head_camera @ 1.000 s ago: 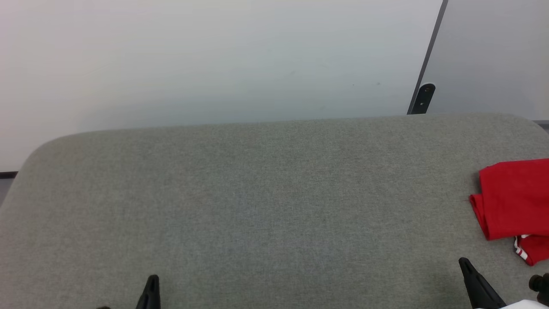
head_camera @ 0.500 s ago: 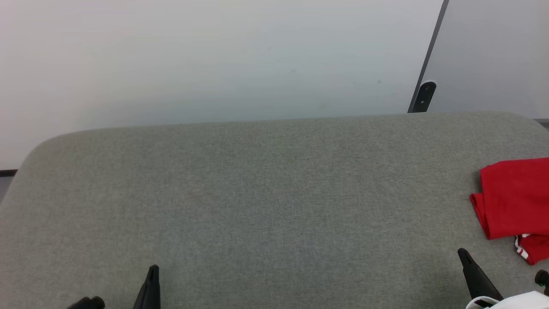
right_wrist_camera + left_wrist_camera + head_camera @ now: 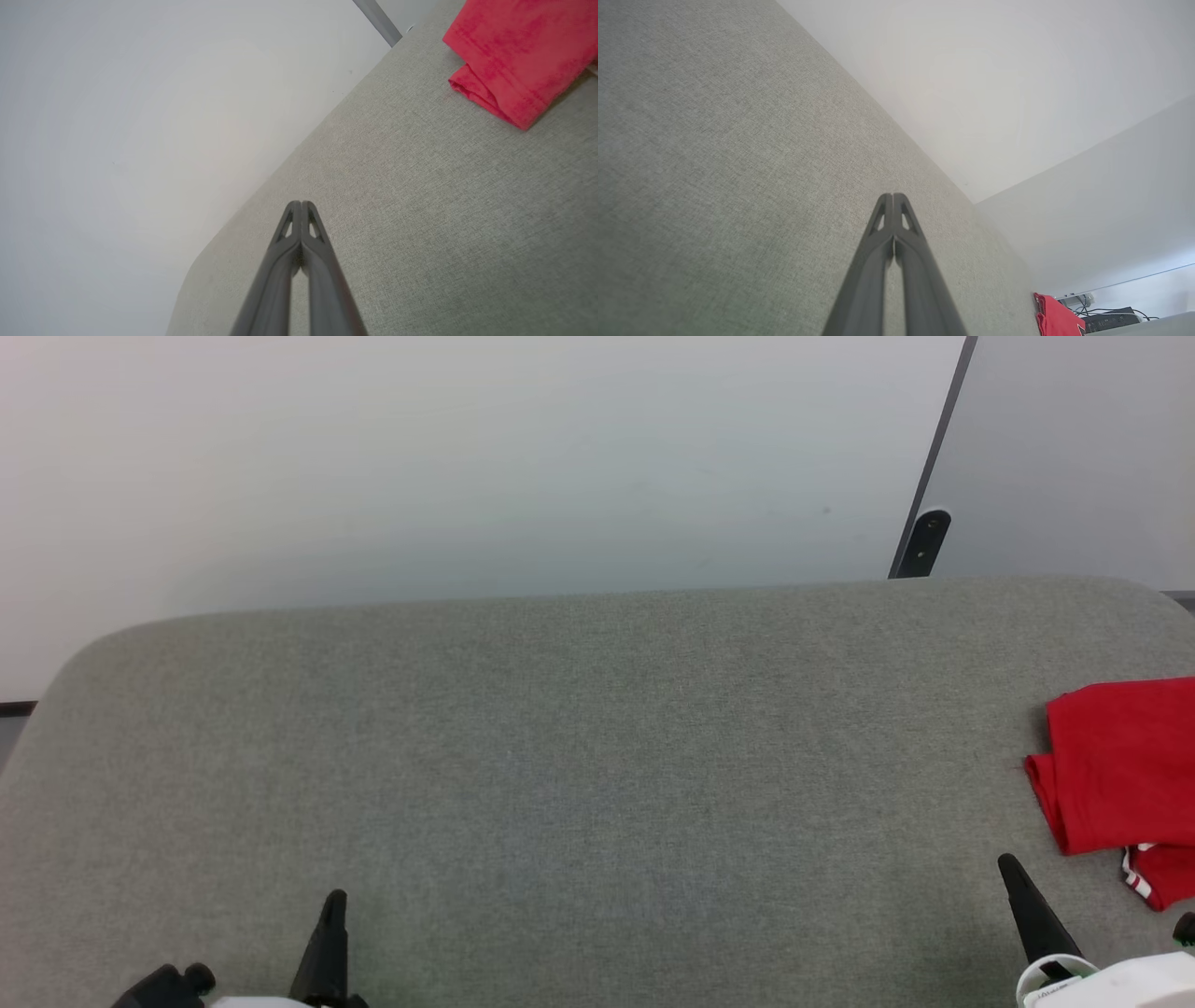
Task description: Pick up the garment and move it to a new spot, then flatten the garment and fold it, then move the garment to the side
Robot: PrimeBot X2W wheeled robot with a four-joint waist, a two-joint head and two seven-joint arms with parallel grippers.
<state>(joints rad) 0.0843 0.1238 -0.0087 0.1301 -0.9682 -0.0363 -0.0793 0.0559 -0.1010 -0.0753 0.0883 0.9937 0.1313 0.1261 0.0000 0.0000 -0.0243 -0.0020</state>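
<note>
No readable text, labels, brands, numbers or signs on any visible surface

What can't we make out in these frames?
Bright red folded jersey T-shirt on the grey fabric table: the head view's right edge cuts it off, so its full extent is unknown.
Its front: any print is hidden by the folds or off frame.
Right wrist view: the top and right edges crop the shirt.
Left wrist view: the shirt is tiny at the far end; dark boxes and cables beyond it are too small to identify.
</note>
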